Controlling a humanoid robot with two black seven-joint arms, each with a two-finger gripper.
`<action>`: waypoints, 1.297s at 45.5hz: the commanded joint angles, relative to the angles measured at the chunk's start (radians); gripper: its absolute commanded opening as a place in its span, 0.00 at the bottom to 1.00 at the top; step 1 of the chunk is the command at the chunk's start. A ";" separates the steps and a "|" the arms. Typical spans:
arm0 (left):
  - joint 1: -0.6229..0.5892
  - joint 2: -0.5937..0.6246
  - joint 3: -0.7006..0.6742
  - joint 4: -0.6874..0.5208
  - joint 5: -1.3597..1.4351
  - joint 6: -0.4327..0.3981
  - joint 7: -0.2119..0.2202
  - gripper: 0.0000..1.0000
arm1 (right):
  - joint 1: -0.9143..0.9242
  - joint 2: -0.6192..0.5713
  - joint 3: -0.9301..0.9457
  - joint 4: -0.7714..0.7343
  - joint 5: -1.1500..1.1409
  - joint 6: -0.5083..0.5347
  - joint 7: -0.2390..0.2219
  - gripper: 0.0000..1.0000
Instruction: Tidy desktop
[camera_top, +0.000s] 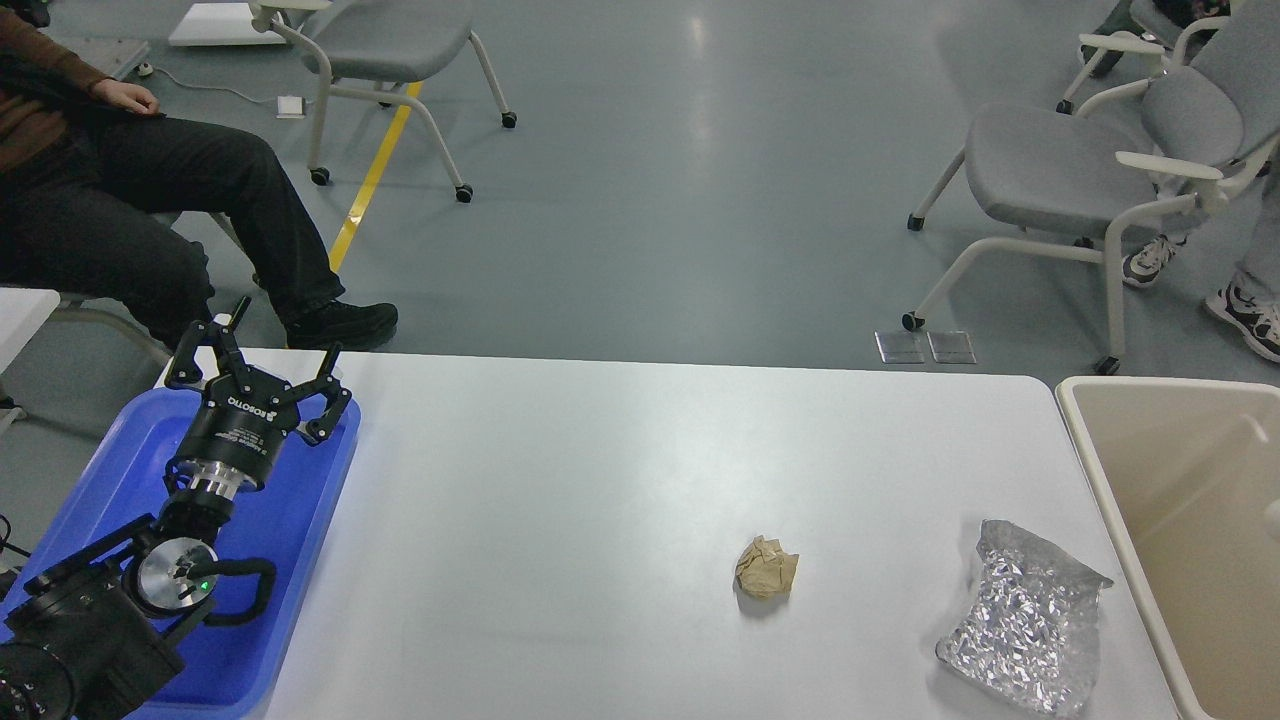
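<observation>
Desk (600, 470) spanned the lower view, white, rounded corners. Nearest on it: one crinkled silver foil bag (1025, 620) at the right, near the desk's right edge; one crumpled brown paper ball (767, 567) just left of it, apart. One blue tray (300, 530) sat at the desk's left end, one beige bin (1170, 500) just beside the right end. Left gripper (280, 350) hung over the tray's far part, fingers spread, holding nothing. Right gripper not seen. Beyond: three grey chairs (1050, 170) on the floor, one seated person (120, 200) far left.
</observation>
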 joint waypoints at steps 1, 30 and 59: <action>0.000 0.000 0.000 0.000 0.000 0.000 0.001 0.98 | -0.004 0.056 0.006 0.000 -0.004 -0.019 -0.035 0.00; 0.000 0.000 0.000 0.000 0.000 0.000 0.001 0.98 | -0.002 0.076 0.009 -0.008 0.011 -0.197 -0.037 0.93; 0.000 0.000 0.000 0.000 0.000 0.000 -0.001 0.98 | 0.015 0.087 0.014 -0.005 0.013 -0.202 -0.037 0.99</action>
